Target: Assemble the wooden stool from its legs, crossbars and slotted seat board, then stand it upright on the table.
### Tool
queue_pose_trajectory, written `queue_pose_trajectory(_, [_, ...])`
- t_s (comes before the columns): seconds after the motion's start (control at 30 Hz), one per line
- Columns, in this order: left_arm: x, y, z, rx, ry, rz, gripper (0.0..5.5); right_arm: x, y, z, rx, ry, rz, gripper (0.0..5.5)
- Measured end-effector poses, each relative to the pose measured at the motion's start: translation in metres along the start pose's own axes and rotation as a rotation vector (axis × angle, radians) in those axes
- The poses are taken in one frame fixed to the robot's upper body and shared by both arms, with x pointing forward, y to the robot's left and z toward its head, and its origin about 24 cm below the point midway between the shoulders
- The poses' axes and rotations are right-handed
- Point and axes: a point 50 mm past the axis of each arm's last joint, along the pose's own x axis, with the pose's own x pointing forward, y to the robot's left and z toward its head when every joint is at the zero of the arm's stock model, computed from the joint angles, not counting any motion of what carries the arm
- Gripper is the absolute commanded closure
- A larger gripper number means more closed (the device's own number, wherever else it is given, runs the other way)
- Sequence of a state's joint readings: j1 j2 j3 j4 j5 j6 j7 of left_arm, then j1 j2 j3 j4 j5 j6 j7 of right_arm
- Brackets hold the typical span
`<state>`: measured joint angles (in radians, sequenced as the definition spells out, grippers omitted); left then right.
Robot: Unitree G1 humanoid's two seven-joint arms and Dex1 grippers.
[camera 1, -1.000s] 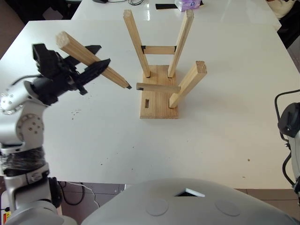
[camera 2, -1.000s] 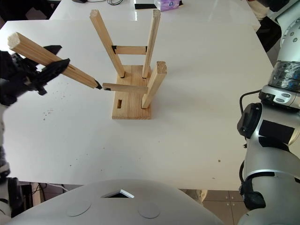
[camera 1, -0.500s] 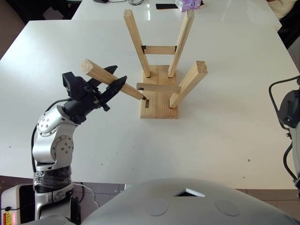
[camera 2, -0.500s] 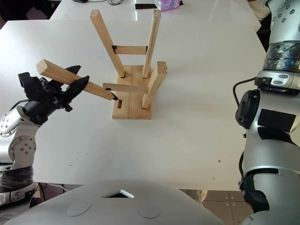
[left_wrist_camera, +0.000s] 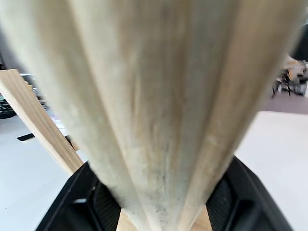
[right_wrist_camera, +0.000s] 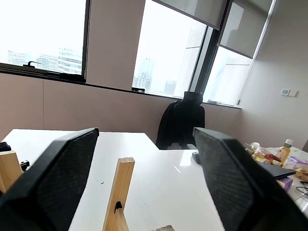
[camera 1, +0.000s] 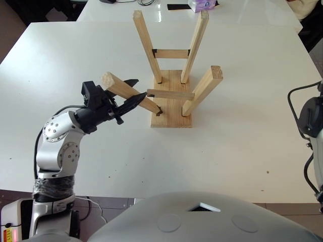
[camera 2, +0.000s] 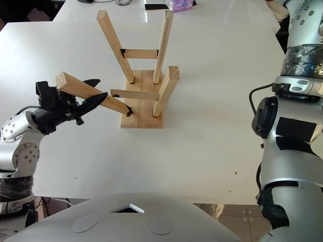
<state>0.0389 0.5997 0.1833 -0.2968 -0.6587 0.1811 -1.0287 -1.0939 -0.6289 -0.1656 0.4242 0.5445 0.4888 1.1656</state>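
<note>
- your left fingers (camera 1: 127, 104) are clamped around the fourth leg (camera 1: 148, 104). over the last second it has swung in from out over the left of the desk (camera 1: 242, 126) to the seat board (camera 1: 174, 118).
- the leg's lower tip now sits at the open slot (camera 1: 158, 111) on the board's near left side, just below the free end of the near crossbar (camera 1: 170, 94). the leg leans steeply to the left, and i cannot tell whether the tip has gone in.
- you are probably at the seating step: tip the leg upright, press it down and catch that crossbar end. turning the stool over comes after.
- your right fingers (right_wrist_camera: 53, 183) are spread wide, holding nothing.
</note>
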Motion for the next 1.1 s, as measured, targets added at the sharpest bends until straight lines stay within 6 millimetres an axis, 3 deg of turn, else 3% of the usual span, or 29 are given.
queue_pose_trajectory(0.37, [-0.001, 0.000, 0.006, -0.063, 0.062, -0.160, 3.45, -0.024, 0.018, -0.024, 0.045, 0.000, -0.108, 1.86])
queue_pose_trajectory(0.6, [0.000, 0.014, 0.019, -0.058, 0.105, -0.189, 3.45, -0.034, 0.023, -0.025, 0.050, -0.011, -0.163, 1.86])
queue_pose_trajectory(0.8, [0.002, 0.036, 0.030, -0.006, 0.124, -0.190, 3.45, -0.034, 0.025, -0.029, 0.065, -0.021, -0.171, 1.86])
queue_pose_trajectory(1.1, [0.014, 0.035, 0.020, -0.021, 0.111, -0.238, 3.45, -0.033, 0.027, -0.036, 0.091, -0.024, -0.178, 1.86])
